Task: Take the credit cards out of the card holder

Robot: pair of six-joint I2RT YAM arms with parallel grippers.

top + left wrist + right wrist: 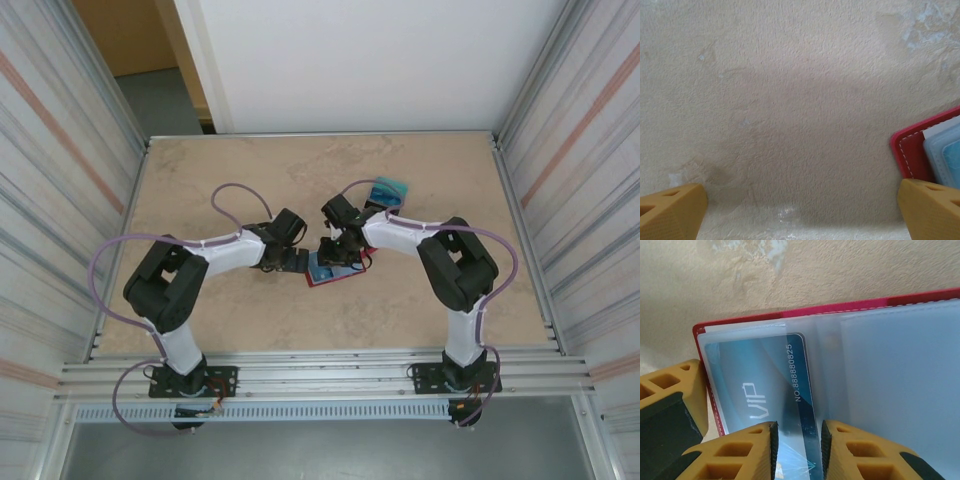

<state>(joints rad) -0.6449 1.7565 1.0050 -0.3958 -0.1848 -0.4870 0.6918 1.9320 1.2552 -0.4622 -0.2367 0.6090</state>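
One teal card lies with its edge between the partly open jaws of the right gripper, inside a pocket of the open red card holder. The left gripper is held spread wide just beside the holder. Some removed cards are laid farther back on the mottled beige table, which is walled by ribbed metal panels. The job is judged partly done.

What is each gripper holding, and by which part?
Left gripper holds nothing, jaws wide. Right gripper straddles the near end of the teal VIP card inside the card holder; a grip cannot be told.
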